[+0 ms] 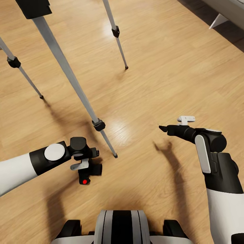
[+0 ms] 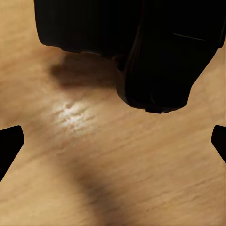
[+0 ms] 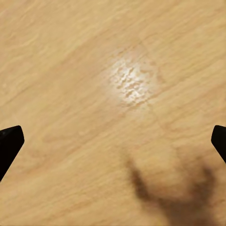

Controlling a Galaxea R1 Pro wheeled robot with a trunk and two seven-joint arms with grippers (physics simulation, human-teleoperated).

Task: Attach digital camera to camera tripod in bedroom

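Observation:
The digital camera (image 1: pixel 88 173) is small and black, its red button facing me, and it sits low over the wood floor just under my left wrist. In the left wrist view the digital camera (image 2: pixel 155 52) fills the far side, casting a shadow on the boards. My left gripper (image 1: pixel 88 162) is open, and its fingertips (image 2: pixel 10 141) stand wide apart, short of the camera body. The camera tripod (image 1: pixel 64 64) stands ahead on the left, its nearest silver leg ending right beside the camera. My right gripper (image 1: pixel 174 124) hangs open over bare floor, with nothing between its fingertips (image 3: pixel 9 143).
The tripod's three feet spread across the left half of the light wood floor (image 1: pixel 169 67). A pale furniture leg (image 1: pixel 218 21) and a dark shadowed strip sit at the far right corner. My own base (image 1: pixel 118 227) is at the near edge.

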